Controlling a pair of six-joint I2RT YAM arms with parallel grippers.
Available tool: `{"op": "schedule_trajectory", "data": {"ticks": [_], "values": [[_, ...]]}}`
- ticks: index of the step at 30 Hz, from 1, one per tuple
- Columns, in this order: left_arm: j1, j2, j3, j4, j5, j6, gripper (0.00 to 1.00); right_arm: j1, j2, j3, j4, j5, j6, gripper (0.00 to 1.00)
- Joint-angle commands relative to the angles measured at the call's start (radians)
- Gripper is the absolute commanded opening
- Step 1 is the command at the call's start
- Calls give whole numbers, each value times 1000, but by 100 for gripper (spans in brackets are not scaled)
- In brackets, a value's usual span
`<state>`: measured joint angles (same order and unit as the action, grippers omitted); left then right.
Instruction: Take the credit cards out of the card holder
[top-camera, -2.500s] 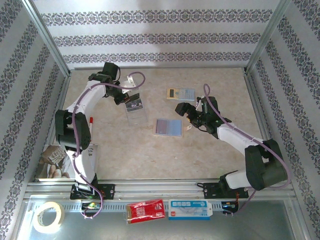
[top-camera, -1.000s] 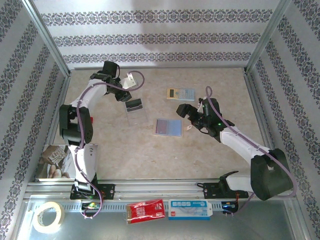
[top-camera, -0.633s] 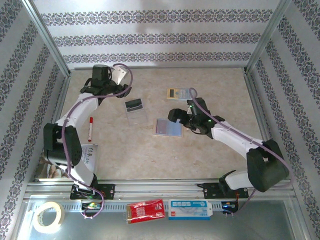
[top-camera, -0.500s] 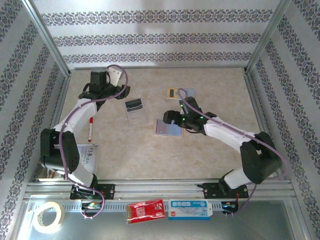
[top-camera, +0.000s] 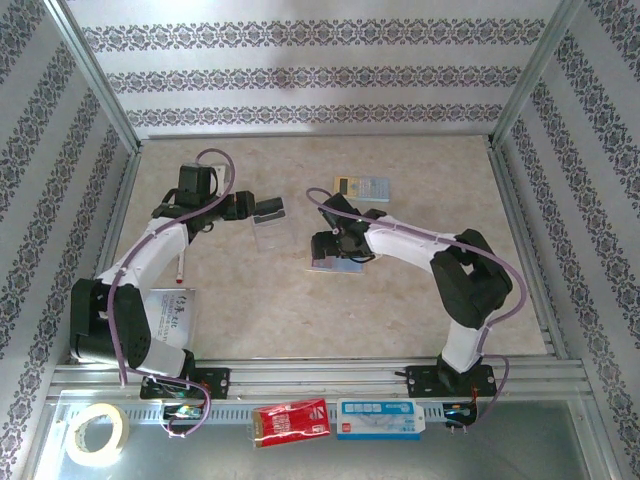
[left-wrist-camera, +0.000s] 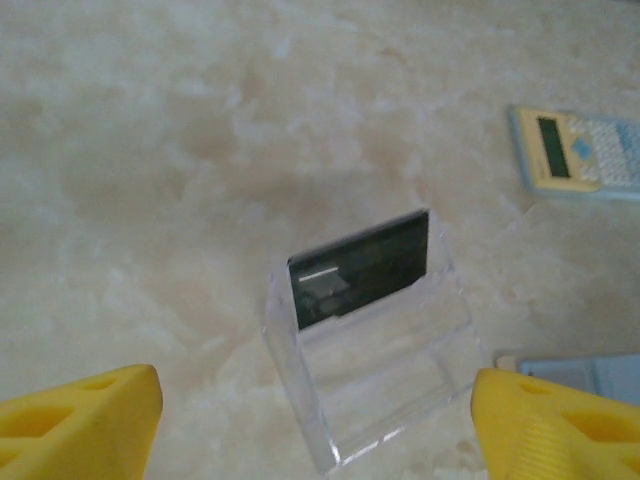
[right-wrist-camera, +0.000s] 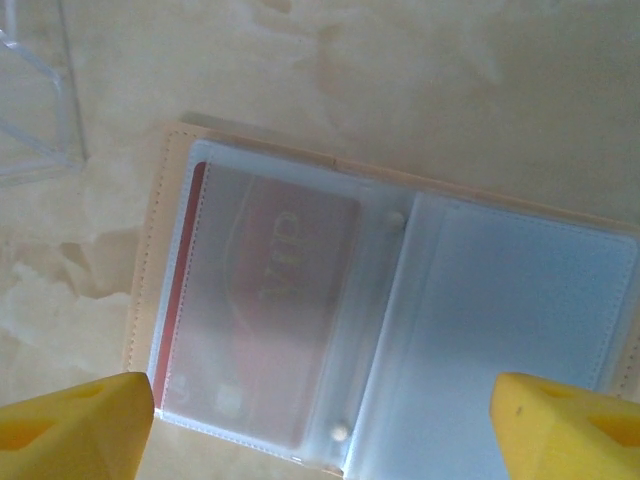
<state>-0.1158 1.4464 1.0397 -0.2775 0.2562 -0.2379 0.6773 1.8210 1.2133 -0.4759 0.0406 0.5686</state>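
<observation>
Over the open tan-beige folding card holder (right-wrist-camera: 160, 250), the right gripper (right-wrist-camera: 322, 425) has been brought, jaws wide, nothing gripped. 1 dark red card (right-wrist-camera: 265, 300) is seen sleeved inside, so at least 1 removal is judged outstanding. 1 dark card (left-wrist-camera: 360, 268) has been left standing in the clear plastic stand (left-wrist-camera: 400, 380) by the left gripper (left-wrist-camera: 320, 420), now withdrawn and spread open.

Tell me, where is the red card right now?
The red card sits in a clear pocket in the left half of the open card holder in the right wrist view, near mid-table, right of the clear stand.
</observation>
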Motion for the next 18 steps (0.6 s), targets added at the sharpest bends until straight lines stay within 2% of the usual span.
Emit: {"op": "schedule_trajectory", "data": {"ticks": [1,5,8,18], "values": [[14,-45,-36,-17,-8,-28,84,17,41,62,-101,55,-6,89],[14,-106,-131,91,-5,-39,100,24,74,90,-124,67,18,89],[13,-137,-178,152,19,-44,100,24,96,102,-130,59,28,90],[14,-113,-172,150,109,-66,100,23,186,150,-178,48,19,90]]}}
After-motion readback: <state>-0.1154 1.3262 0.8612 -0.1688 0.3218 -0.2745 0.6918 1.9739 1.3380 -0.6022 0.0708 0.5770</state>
